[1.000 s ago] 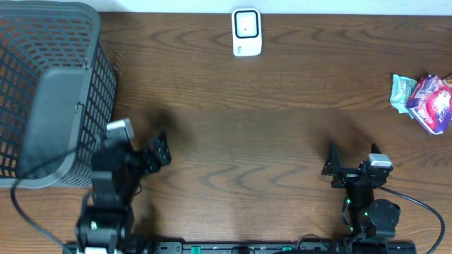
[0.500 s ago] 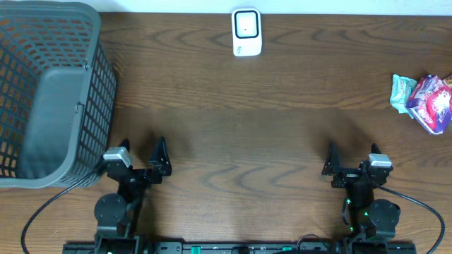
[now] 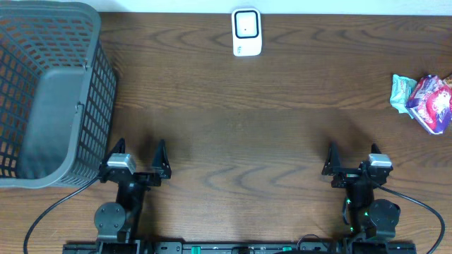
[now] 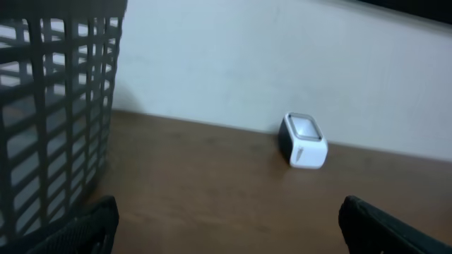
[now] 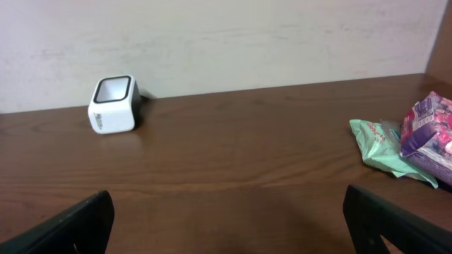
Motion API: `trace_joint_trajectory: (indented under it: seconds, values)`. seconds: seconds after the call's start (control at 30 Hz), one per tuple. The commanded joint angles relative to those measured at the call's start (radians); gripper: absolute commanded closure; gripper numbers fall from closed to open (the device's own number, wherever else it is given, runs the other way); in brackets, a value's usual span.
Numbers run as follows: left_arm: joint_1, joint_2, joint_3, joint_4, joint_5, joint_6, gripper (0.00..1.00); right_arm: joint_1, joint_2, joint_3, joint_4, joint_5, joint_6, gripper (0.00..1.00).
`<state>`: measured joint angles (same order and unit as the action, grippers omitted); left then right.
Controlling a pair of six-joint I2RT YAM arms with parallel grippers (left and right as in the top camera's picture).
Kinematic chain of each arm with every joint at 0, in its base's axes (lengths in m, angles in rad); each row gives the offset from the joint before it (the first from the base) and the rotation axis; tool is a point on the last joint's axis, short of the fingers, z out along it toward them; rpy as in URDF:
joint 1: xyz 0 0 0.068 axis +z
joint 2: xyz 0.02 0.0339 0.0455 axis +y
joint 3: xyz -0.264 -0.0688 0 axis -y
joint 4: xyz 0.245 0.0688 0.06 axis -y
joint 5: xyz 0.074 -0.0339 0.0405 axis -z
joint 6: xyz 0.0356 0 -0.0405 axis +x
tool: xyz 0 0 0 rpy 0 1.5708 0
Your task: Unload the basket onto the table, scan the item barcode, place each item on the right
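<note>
Gripper left [image 3: 140,146], gripper right [image 3: 352,149] — low, agape

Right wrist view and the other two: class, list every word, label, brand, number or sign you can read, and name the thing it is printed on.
No text can be read in any view.
White scanner: a small dark marking on its front, too small to read.
Purple packet: printed pattern, blurred, no letters legible.
Green packet: no print readable.

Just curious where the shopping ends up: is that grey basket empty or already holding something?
Empty, as far as shows: the overhead view looks into the basket and only its bare grey floor and mesh walls appear.
</note>
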<state>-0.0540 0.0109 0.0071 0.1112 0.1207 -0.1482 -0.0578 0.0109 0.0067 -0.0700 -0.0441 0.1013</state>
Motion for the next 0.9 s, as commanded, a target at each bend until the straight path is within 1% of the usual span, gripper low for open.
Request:
trace_joint_trajectory:
  seconds: [0.0,0.23,0.47,0.63,0.87]
  values:
    - [0.005,-0.01,-0.003,-0.035,-0.002,0.071,0.01,-0.002,-0.006,-0.001,-0.005,0.009,-0.009,0.01]
    - [0.005,-0.01,-0.003,-0.175,-0.008,0.111,0.01,-0.002,-0.006,-0.001,-0.005,0.009,-0.009,0.01]
    - [0.005,-0.01,-0.003,-0.175,-0.018,0.118,0.01,-0.002,-0.006,-0.001,-0.005,0.009,-0.009,0.01]
    - [0.005,-0.01,-0.003,-0.185,-0.104,0.118,0.01,-0.002,-0.006,-0.001,-0.005,0.009,-0.009,0.01]
    - [0.005,-0.01,-0.003,-0.186,-0.107,0.119,0.01,-0.002,-0.006,-0.001,-0.005,0.009,-0.009,0.01]
